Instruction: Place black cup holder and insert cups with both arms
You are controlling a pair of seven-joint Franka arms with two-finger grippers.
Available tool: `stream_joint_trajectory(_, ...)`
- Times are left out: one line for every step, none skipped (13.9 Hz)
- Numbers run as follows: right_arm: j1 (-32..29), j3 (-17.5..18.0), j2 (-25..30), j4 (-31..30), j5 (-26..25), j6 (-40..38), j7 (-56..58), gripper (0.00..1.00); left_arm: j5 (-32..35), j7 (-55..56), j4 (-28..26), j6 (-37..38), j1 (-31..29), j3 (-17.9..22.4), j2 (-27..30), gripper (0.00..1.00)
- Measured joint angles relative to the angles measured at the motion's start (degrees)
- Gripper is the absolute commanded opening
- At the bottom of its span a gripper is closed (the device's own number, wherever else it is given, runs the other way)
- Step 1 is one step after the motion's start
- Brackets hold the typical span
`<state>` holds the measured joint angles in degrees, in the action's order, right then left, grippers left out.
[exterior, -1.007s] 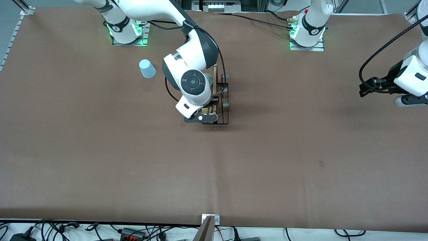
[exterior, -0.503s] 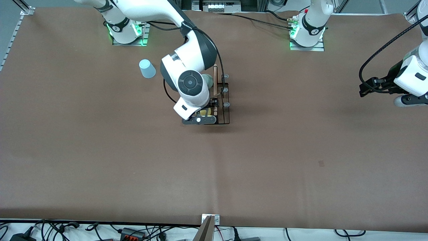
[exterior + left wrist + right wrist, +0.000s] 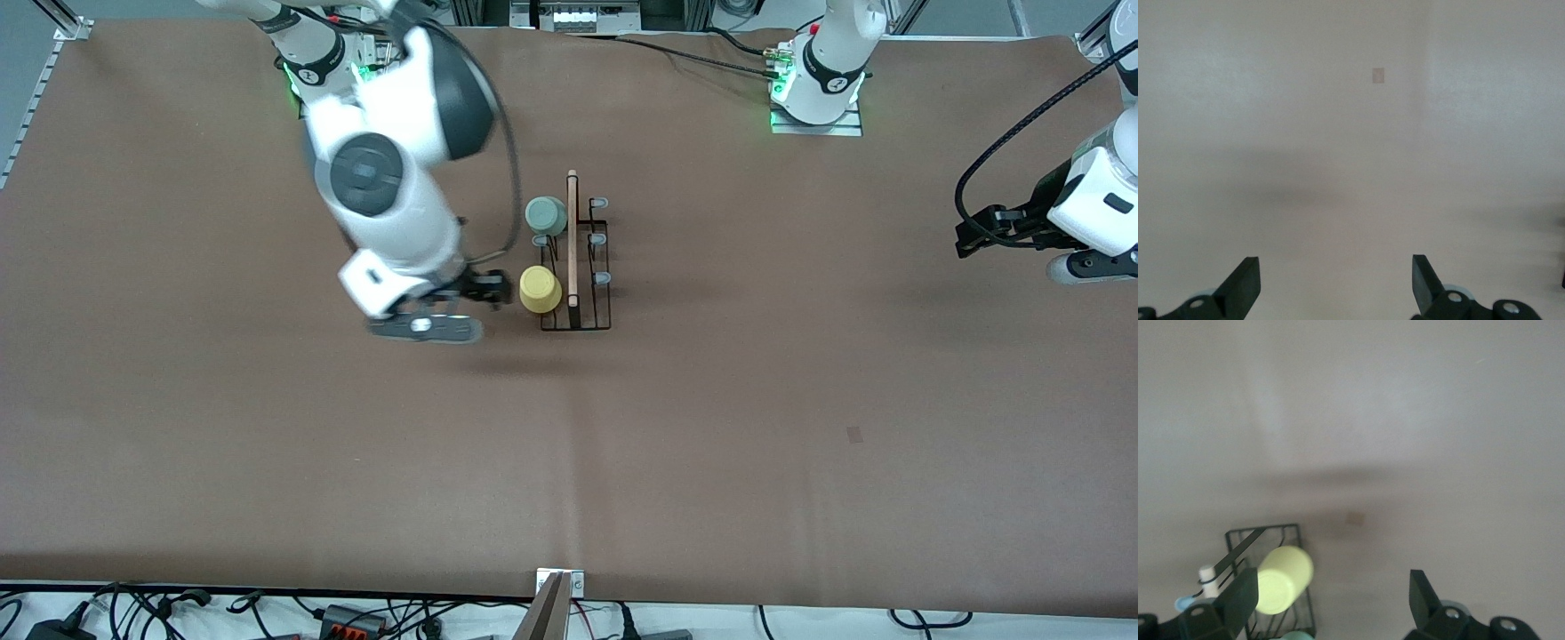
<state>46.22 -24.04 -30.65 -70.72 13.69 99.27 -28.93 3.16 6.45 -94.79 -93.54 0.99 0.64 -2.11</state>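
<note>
Yellow cup [image 3: 540, 289] and green cup [image 3: 545, 215] upended on rack [image 3: 594, 267] pegs mid-table, right gripper [image 3: 484, 293] open just beside (blue cup unseen), left gripper [image 3: 978, 233] open, waiting.

The brown table [image 3: 800, 400] bears the black cup holder [image 3: 578, 311].

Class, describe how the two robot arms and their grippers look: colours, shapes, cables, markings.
Both arms are glossy white with dark joint bands and loose black cables. The right gripper and left gripper are black with two fingers. Green lights glow at both bases.
</note>
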Motion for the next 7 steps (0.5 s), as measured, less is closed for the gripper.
stream_joint_trajectory(-0.2, -2.1, 1.1, 0.0, 0.0, -1.1, 1.8, 1.00, 0.0, 0.0, 0.0, 0.0, 0.0, 0.0, 0.0, 1.00)
stream_joint_trajectory(-0.3, -3.9, 1.9, 0.0, 0.0, -2.0, 4.1, 1.00, 0.0, 0.0, 0.0, 0.0, 0.0, 0.0, 0.0, 1.00)
stream_joint_trajectory(-0.3, -5.5, 2.6, 0.0, 0.0, -2.8, 6.4, 1.00, 0.0, 0.0, 0.0, 0.0, 0.0, 0.0, 0.0, 1.00)
stream_joint_trajectory(-0.3, -7.0, 3.1, 0.0, 0.0, -3.2, 8.1, 1.00, 0.0, 0.0, 0.0, 0.0, 0.0, 0.0, 0.0, 1.00)
stream_joint_trajectory(-0.3, -8.5, 3.3, 0.0, 0.0, -3.3, 9.1, 1.00, 0.0, 0.0, 0.0, 0.0, 0.0, 0.0, 0.0, 1.00)
stream_joint_trajectory(-0.2, -10.2, 3.3, 0.0, 0.0, -3.3, 9.6, 1.00, 0.0, 0.0, 0.0, 0.0, 0.0, 0.0, 0.0, 1.00)
stream_joint_trajectory(-0.1, -11.9, 3.2, 0.0, 0.0, -3.3, 10.0, 1.00, 0.0, 0.0, 0.0, 0.0, 0.0, 0.0, 0.0, 1.00)
